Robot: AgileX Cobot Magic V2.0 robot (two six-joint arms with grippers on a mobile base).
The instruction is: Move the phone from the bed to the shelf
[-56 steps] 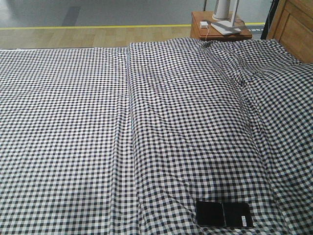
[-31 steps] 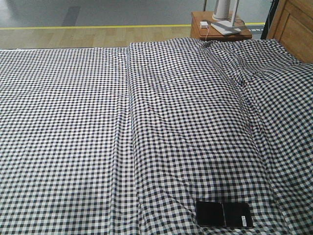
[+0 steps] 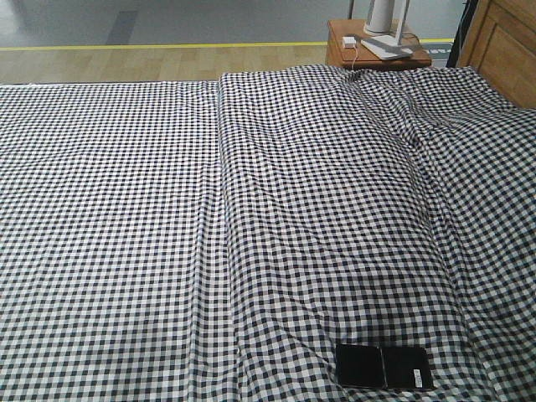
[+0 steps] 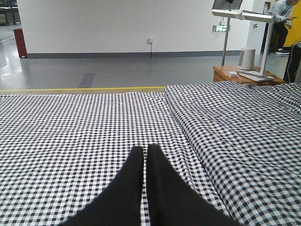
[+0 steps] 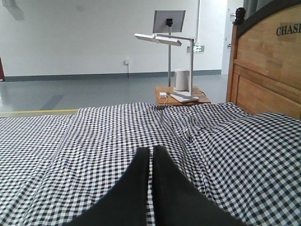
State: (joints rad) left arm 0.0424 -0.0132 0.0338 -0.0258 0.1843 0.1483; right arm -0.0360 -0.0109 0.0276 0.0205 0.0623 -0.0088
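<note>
Now approach step: phone [image 3: 384, 367] flat on bed [image 3: 126, 209], untouched. Both pinched together, empty: left gripper [image 4: 145, 149], right gripper [image 5: 151, 150]. I need right one spread, lowered over phone.

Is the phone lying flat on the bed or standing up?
Lying flat: the phone rests on the bed, its whole dark face showing from above.

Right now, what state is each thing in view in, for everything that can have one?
Bed: wrinkled, long fold running down its middle.
Phone: lying flat on the bed near the front edge, opened out, screen dark, not gripped.
Left gripper: shut, empty, above the bed.
Right gripper: shut, empty, above the bed.
Nightstand: upright beyond the bed's far edge.
Shelf: not in view.
</note>
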